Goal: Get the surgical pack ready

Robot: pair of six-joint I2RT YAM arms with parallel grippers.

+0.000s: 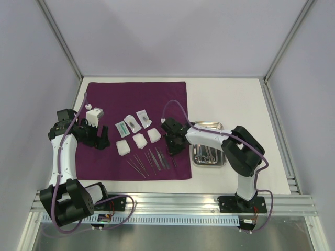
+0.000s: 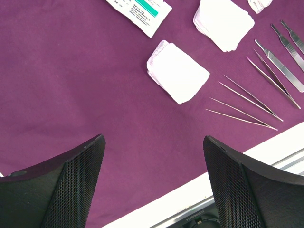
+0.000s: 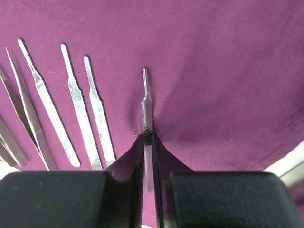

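A: Largest lots?
B: Purple cloth [image 1: 136, 104], spread flat; steel tray [image 1: 208, 151] just off its right edge, instruments inside
A: Grippers?
B: Left gripper [image 2: 152, 147] spread wide above the cloth, holding nothing. Right gripper [image 3: 148, 145] pinched on a thin steel handle [image 3: 147, 102] at the cloth's near right
A: Smalls?
B: Gauze squares [image 1: 139, 140] mid-cloth, packets [image 1: 133, 122] behind, tweezers [image 1: 137, 166] in front

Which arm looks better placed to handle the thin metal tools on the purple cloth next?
Right. The right gripper is shut on a thin metal handle at the end of the tool row, near the steel tray. The left gripper hangs open over bare cloth by the gauze, holding nothing.
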